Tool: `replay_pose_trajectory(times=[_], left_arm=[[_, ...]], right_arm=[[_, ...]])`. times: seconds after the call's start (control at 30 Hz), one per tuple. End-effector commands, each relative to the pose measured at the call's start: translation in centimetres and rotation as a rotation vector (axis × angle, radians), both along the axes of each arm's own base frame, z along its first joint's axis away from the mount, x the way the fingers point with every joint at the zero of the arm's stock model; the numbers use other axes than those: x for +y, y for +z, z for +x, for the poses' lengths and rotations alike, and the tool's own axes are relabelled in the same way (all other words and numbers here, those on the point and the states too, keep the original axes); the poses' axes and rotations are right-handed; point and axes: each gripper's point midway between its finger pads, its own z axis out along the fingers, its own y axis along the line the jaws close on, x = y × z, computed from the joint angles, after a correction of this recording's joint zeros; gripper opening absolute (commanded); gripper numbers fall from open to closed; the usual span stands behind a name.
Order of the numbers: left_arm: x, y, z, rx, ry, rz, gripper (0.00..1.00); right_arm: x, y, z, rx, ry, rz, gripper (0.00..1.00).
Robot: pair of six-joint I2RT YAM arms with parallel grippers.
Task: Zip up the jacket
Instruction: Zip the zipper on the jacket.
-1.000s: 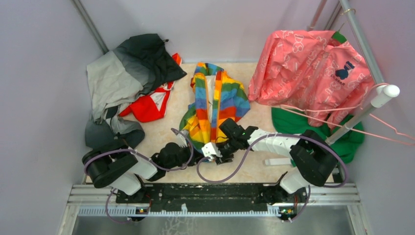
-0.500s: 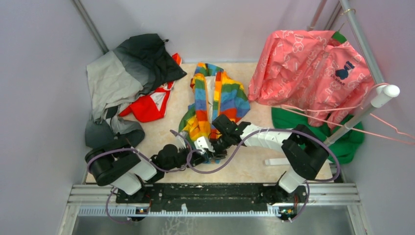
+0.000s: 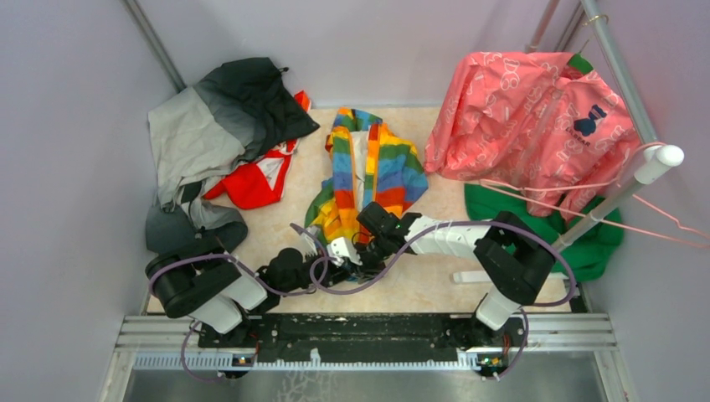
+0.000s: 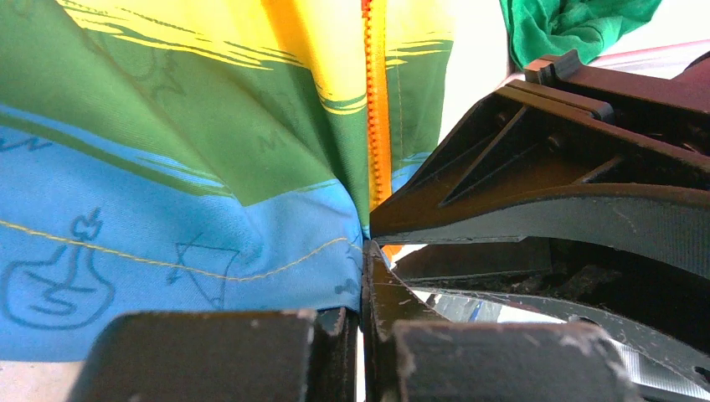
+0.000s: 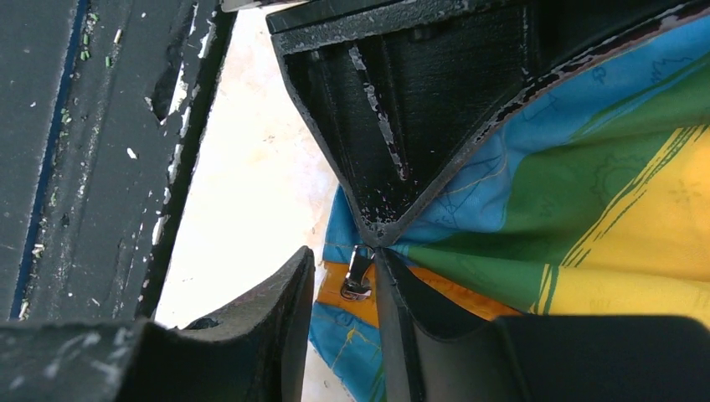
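Note:
The rainbow-striped jacket [image 3: 368,172] lies open in the middle of the table, its hem toward the arms. My left gripper [image 3: 333,270] is shut on the blue bottom hem [image 4: 209,260] right beside the orange zipper [image 4: 377,109]; its jaws [image 4: 365,251] pinch the cloth. My right gripper [image 3: 358,249] is at the same hem corner, just above the left one. In the right wrist view its fingers [image 5: 280,310] stand apart, and the small metal zipper pull [image 5: 358,276] sits between them, close to the right-hand finger. The right gripper [image 5: 343,272] holds nothing.
A grey-and-black jacket [image 3: 218,126] and a red garment [image 3: 255,180] lie at the back left. A pink patterned garment [image 3: 536,117] hangs at the back right over a green cloth [image 3: 519,213]. A white rail [image 3: 619,188] and a pink wire hanger [image 3: 636,222] stand at the right.
My right gripper has moved left and closer to the jacket's hem, ending beside the left gripper. The left gripper has kept its hold and stayed in place.

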Motion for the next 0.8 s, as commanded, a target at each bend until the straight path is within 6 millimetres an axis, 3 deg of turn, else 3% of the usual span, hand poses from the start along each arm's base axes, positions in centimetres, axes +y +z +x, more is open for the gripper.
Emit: replay_pose_trajectory(times=[0.0,0.1,0.77], left_arm=[[-0.1,0.4,-0.6,-0.011,-0.03,-0.025,0.0],[-0.1,0.3,-0.6,-0.011,-0.03,-0.022,0.0],[0.3,-0.2,-0.8,-0.009,-0.031,0.0,0.0]], right_arm=[[1.9,1.0,1.0,-0.028,-0.028,0.025,0.32],[1.6,0.7,0.6,-0.008,-0.015,0.012,0.28],[0.8,2.2,-2.6,0.082,0.139,0.053,0.28]])
